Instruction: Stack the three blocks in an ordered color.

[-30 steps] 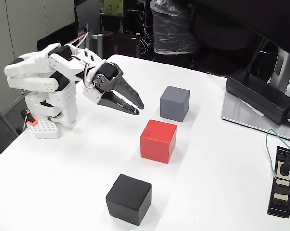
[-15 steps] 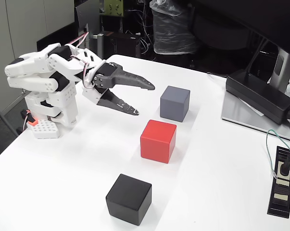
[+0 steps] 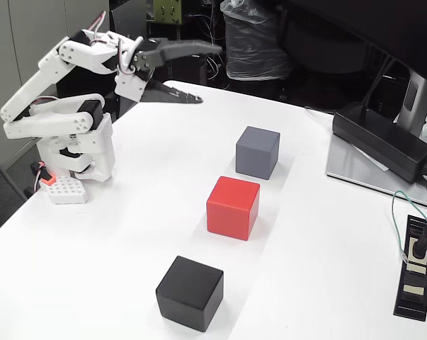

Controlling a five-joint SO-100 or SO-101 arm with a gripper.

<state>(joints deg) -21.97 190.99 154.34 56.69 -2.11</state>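
Blocks are all three loose on the desk, none stacked, and the hand hangs high left of centre in the fixed view, its jaws spread wide and holding nothing. The upper finger reaches out level toward the right, the lower one slopes down to a tip above the desk's far edge. From there the grey block is the closest, to the right and nearer the camera, well below the hand; the red block sits just beyond it in the same slanting row, and the black block is the nearest to the camera and well apart from the hand. The likely trouble is in the descent: the grey and red blocks stand close together, so a wide hand coming down on one could nudge its neighbour or catch an edge and skew the cube. A grip taken off-centre on those smooth faces could let a block twist or slip. A black power adapter lies at the far right, clear of the row.
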